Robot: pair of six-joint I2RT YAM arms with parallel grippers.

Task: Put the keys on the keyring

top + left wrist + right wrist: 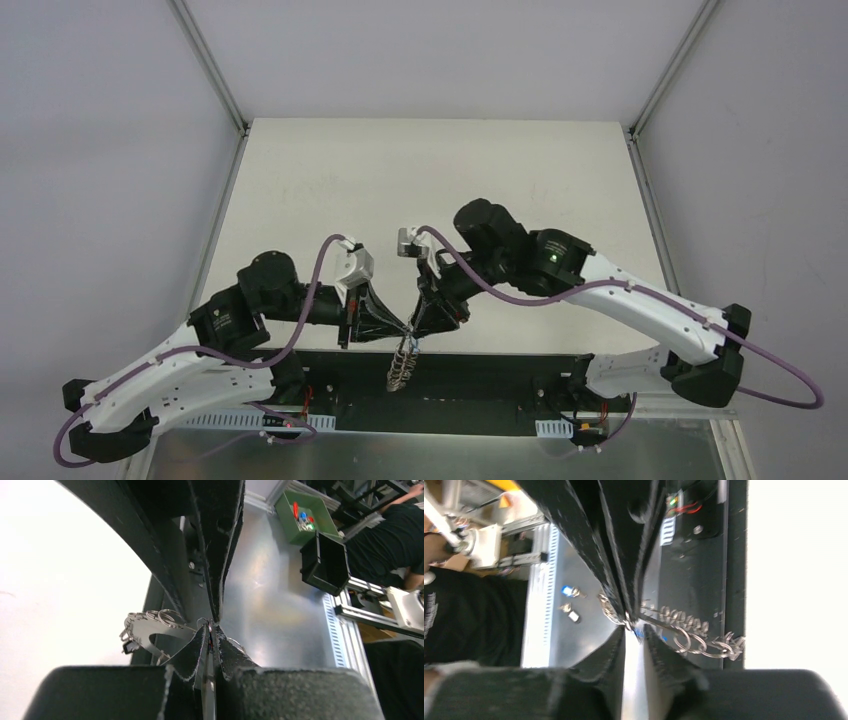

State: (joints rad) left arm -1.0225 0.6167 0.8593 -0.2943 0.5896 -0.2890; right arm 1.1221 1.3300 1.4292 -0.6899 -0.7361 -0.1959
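Meeting tip to tip over the table's near edge, left gripper has fingers pressed together and right gripper is slightly open. Keyring hangs just below them; the left pair pinches it. Blue-tagged key and black-tagged key lie on the near metal shelf.

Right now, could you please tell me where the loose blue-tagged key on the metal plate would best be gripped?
Take the blue-tagged key by its oval tag, probably from straight above, closing across the tag's narrow width: it lies flat on the metal plate, and its silver blade looks too thin to pinch.
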